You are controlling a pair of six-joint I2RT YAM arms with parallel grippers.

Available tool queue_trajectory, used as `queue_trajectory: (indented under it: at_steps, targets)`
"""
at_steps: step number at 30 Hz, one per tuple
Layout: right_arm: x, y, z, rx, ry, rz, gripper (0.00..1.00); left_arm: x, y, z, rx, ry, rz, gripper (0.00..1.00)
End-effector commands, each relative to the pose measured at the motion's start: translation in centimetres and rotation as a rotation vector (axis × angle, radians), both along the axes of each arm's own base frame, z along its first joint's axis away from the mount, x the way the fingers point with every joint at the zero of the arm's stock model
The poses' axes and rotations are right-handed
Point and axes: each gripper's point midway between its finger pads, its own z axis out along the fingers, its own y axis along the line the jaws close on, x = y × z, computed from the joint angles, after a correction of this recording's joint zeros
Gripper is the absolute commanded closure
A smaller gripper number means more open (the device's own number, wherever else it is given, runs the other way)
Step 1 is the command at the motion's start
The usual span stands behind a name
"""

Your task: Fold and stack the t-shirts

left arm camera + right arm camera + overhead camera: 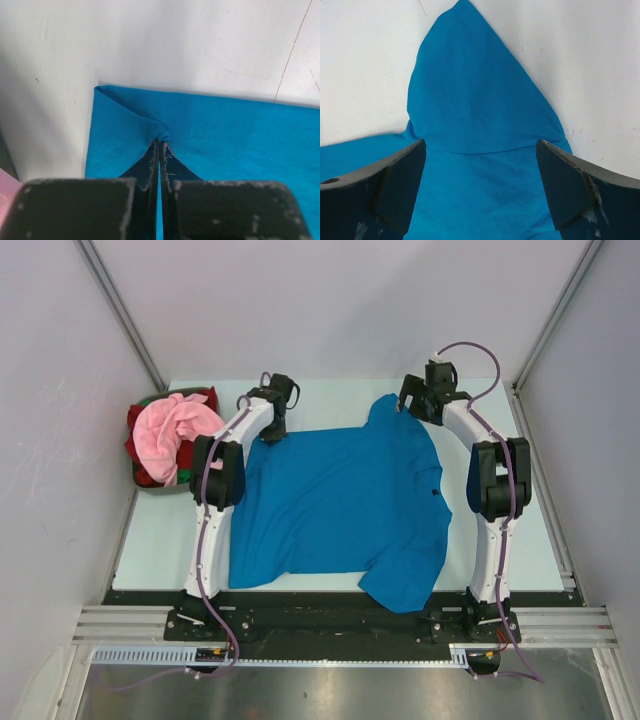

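The bright blue t-shirt (340,505) lies spread flat on the white table between my arms. My left gripper (272,428) is shut on a pinch of its far left corner, seen as a small pucker of blue cloth (162,135) at the fingertips. My right gripper (408,405) is open above the shirt's far right sleeve (470,100), with its jaws wide apart on either side of the cloth and nothing held. The pink t-shirt (178,430) and the red t-shirt (140,455), with a bit of green, are bunched in the basket at far left.
The dark grey basket (155,487) stands at the table's far left edge. White enclosure walls surround the table (330,390). A metal rail (330,625) runs along the near edge by the arm bases.
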Motion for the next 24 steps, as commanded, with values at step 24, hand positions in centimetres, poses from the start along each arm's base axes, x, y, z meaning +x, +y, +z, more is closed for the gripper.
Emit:
queue_trajectory:
  at_steps: [24]
  targets:
    - [8.1, 0.5, -3.0, -0.012, -0.044, -0.05, 0.08, -0.2, 6.2, 6.6, -0.145, -0.114, 0.163, 1.0]
